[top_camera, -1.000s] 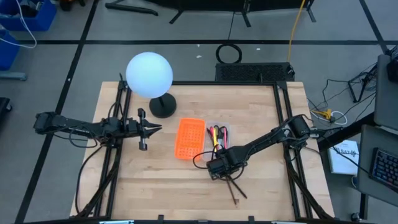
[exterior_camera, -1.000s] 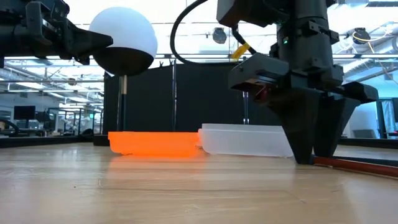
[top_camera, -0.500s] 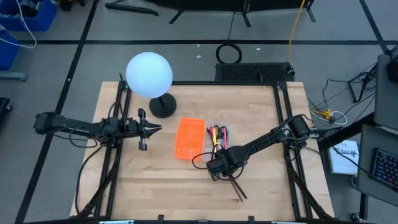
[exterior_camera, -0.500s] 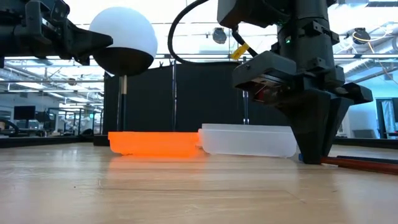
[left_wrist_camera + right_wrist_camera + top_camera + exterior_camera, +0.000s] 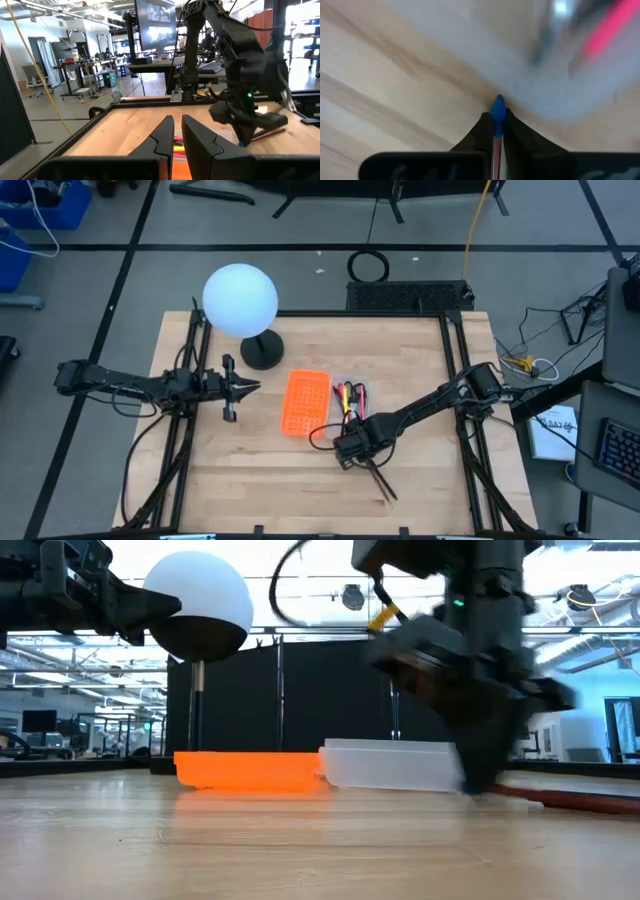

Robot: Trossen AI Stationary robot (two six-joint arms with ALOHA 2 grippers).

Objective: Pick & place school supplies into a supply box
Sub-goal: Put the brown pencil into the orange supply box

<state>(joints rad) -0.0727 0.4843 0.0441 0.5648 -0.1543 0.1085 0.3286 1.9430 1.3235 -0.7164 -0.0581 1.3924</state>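
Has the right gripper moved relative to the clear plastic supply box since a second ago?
Yes. The right gripper has shifted slightly leftwards in the low view, now overlapping the clear box's right end.

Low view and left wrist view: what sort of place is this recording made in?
Most likely a robotics lab or workshop. Beyond the wooden table, the left wrist view shows workbenches and a hanging monitor, and the low view a hall with exposed ceiling beams.
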